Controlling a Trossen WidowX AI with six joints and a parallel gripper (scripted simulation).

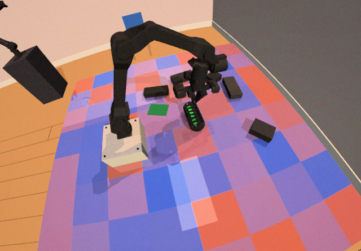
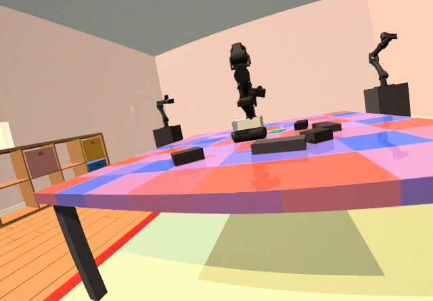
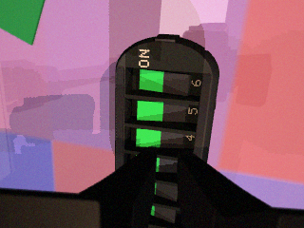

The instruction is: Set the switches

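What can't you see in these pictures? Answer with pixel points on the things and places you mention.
- The label under the switch unit (image 1: 199,123) (image 2: 249,135) (image 3: 209,95): the unit sits on it in every view.
- The numbers of the three nearest switches: the gripper's fingers cover them in the wrist view.
- The switches in the exterior view: seen too low, from the side.
- The left-hand arm on the dark pedestal (image 1: 31,73) in the top view: cut off by the picture's edge.
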